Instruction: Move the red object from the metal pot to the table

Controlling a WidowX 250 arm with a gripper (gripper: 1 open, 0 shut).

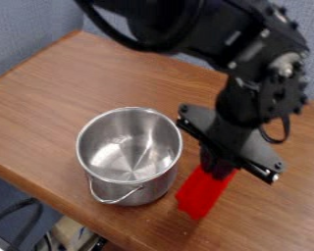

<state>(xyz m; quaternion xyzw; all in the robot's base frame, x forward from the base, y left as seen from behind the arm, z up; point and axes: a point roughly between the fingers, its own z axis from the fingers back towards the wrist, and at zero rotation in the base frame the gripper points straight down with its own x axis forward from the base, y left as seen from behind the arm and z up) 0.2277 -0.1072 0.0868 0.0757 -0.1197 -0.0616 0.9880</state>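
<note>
claw (215, 175) pinching the red object (200, 191), which hangs directly below it, long axis near upright, right of the metal pot (127, 152), low end near the surface (68, 83).

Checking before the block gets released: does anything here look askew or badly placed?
The red object, shut in the gripper, is out of the metal pot but hangs tilted right, over the table. Whether it touches the wood is unclear. The pot itself stands upright and empty.
</note>
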